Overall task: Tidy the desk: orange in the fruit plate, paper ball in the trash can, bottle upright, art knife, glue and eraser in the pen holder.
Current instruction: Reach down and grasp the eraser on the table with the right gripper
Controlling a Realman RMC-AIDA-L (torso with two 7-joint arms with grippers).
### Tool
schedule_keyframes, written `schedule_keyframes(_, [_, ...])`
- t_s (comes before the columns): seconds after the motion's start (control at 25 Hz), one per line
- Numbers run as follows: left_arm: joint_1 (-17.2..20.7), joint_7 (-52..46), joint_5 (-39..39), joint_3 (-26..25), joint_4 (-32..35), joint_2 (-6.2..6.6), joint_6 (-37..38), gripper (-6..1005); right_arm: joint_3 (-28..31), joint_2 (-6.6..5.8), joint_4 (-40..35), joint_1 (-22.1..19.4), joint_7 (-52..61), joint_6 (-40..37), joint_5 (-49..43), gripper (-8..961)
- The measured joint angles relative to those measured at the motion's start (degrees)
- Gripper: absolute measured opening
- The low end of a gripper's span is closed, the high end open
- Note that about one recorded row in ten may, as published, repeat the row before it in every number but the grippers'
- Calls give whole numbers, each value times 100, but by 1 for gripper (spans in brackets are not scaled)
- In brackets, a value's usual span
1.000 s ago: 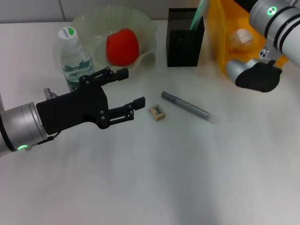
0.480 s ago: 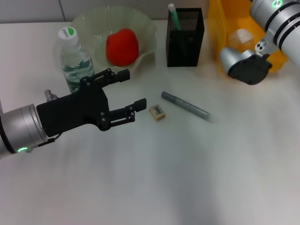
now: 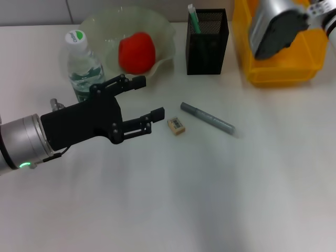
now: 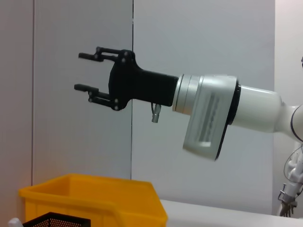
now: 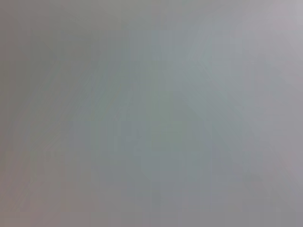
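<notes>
Between left claw (image 3: 148,97) and art knife (image 3: 207,118), eraser (image 3: 176,125).

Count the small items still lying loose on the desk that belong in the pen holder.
2: the eraser near the left gripper, and the grey knife beside it. One green-capped item already stands in the pen holder.

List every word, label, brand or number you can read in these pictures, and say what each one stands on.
None can be read.
Bottle cap: green mark, too small to read.
Bottle's wrap label: green print, blurred.
Eraser: dark marking, unreadable.
Right arm's grey plate, seen from the left wrist: lines of print, too small.
Right wrist view: blank.
</notes>
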Motion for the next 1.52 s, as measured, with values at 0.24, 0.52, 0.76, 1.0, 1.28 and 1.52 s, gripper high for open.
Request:
schedule_keyframes(0.24, [-37, -112, -132, -1, 47, 9, 67, 797, -33, -5, -142, -5, 2428, -243, 707, 563])
schedule_keyframes(0.52, [-86, -125, -137, 33, 52, 28, 123, 797, 28, -127, -512, -58, 5339, -1006, 495, 563])
schedule_keyframes(0.76, [-95, -110, -132, 43, 28, 27, 110, 797, 100, -316, -1345, -275, 7328, -2221, 322, 564])
schedule_keyframes(1.0, [-82, -279, -127, 43, 54, 23, 172, 797, 606, -249, -2571, -551, 7883, -3944, 783, 564])
schedule_keyframes(1.28, [-49, -380, -122, 0, 109, 36, 461, 797, 2214, -212, -3567, -587, 6766, -7377, 3362, 563])
schedule_keyframes(1.52, [-36, -401, -101, 18, 122, 45, 573, 797, 3561, -221, -3358, -152, 6489, -9693, 3944, 560])
